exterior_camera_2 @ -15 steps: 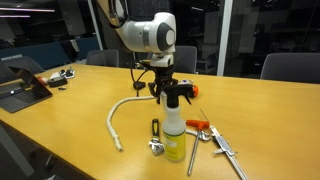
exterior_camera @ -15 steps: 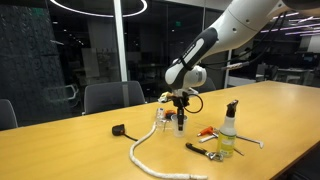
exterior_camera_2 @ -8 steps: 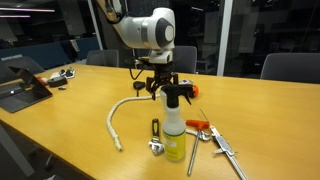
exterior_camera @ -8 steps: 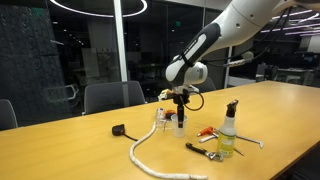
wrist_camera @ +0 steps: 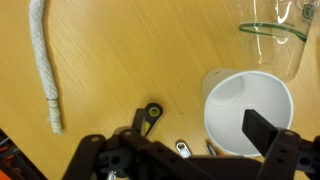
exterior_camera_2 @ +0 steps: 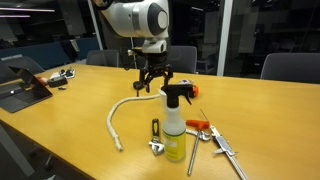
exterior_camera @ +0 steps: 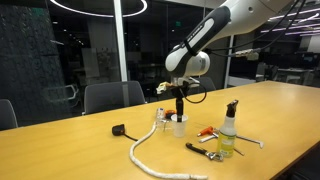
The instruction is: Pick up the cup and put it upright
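Note:
The white cup point(exterior_camera: 178, 125) stands upright on the wooden table point(exterior_camera: 80, 150), its mouth facing up. In the wrist view it point(wrist_camera: 248, 110) shows from above, empty inside. My gripper point(exterior_camera: 181, 100) hangs just above the cup, open and holding nothing. In the wrist view one finger point(wrist_camera: 265, 130) overlaps the cup's rim in the picture. In an exterior view the gripper point(exterior_camera_2: 152, 80) is raised beside the spray bottle point(exterior_camera_2: 175, 125), which hides the cup.
A thick white rope point(exterior_camera: 140, 150) curves across the table, its end in the wrist view point(wrist_camera: 42, 60). A clear yellowish spray bottle point(exterior_camera: 229, 130) stands near red-handled tools point(exterior_camera: 207, 131). A black plug point(exterior_camera: 118, 130) and a laptop point(exterior_camera_2: 20, 95) lie further off.
My gripper was down at the cup a second ago. It has let go and risen straight up. The cup stays standing upright on the table.

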Robot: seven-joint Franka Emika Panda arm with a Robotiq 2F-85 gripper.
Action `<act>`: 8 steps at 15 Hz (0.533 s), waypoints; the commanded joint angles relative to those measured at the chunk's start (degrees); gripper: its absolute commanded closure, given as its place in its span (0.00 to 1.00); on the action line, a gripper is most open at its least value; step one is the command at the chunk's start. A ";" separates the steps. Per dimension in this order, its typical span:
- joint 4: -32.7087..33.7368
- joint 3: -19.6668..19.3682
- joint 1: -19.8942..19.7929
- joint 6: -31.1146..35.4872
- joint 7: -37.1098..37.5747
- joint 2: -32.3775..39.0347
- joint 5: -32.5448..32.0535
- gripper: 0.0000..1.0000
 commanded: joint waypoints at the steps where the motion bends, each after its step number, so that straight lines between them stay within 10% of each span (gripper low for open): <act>1: -3.96 1.01 0.32 -5.50 2.00 -9.90 -2.58 0.00; 8: -13.88 4.20 -1.68 -17.96 -17.48 -27.81 1.86 0.00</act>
